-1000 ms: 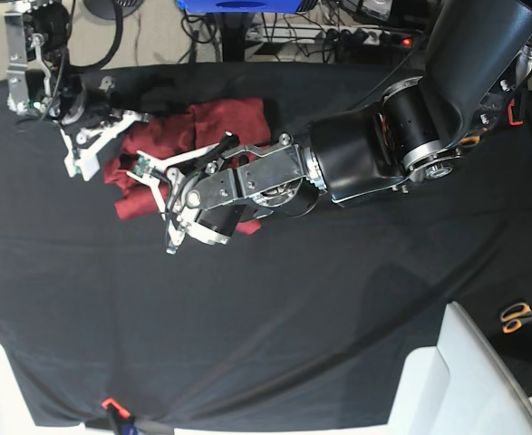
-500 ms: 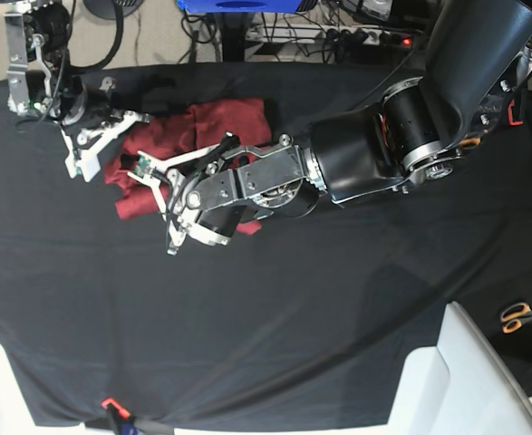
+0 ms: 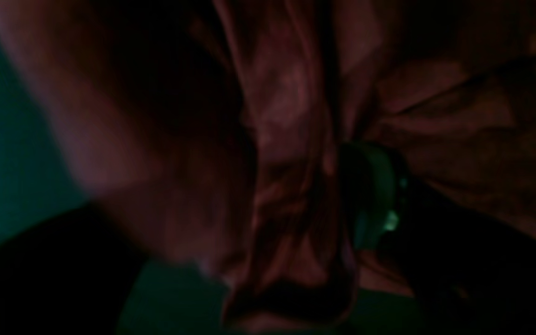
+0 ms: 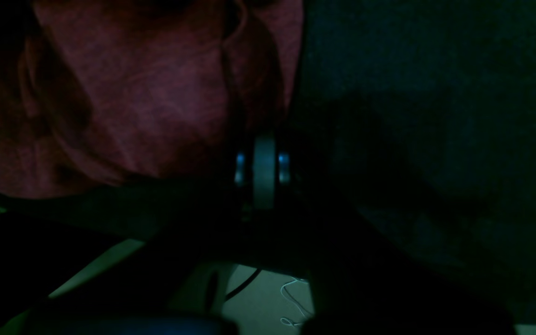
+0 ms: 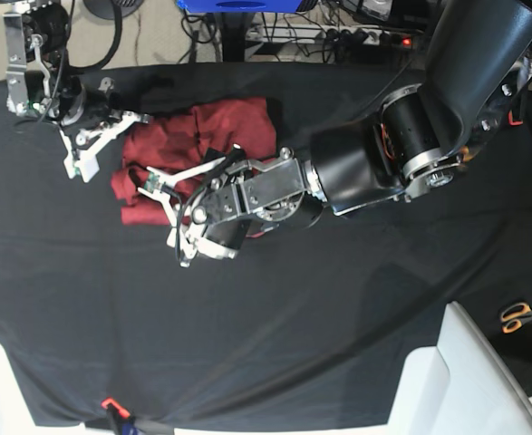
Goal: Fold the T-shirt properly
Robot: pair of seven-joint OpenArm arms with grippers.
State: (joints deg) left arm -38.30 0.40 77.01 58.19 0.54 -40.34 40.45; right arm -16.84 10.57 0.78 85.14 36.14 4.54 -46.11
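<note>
Lying bunched on the black cloth [image 5: 275, 326], the red T-shirt [image 5: 193, 136] sits directly under and beyond the left gripper [image 5: 170, 213], which hangs over its near edge. That gripper's two pale fingers stand apart in the base view, one tip over the red fabric, the other out past the hem above the cloth. Much of the shirt's right half is covered by this arm's dark body, so its full outline cannot be traced.

The left wrist view is dim and blurred — red folds fill most of it, one ridge of fabric [image 3: 291, 139] running down the middle beside a dark finger [image 3: 372, 195]. Whether any cloth touches that finger is unclear.

At the shirt's far-left corner is the right gripper [image 5: 86, 161], its white fingers pointing down along the shirt's edge. Its wrist view is very dark; the fingertips show only as a narrow pale sliver [image 4: 263, 170], pressed together, with the red shirt [image 4: 133, 93] just to their left and black cloth to the right. Whether a fold is pinched between them cannot be made out.

Off to the far right of both grippers, orange-handled scissors [image 5: 519, 314] lie at the cloth's edge — partly cut off by the frame.
</note>
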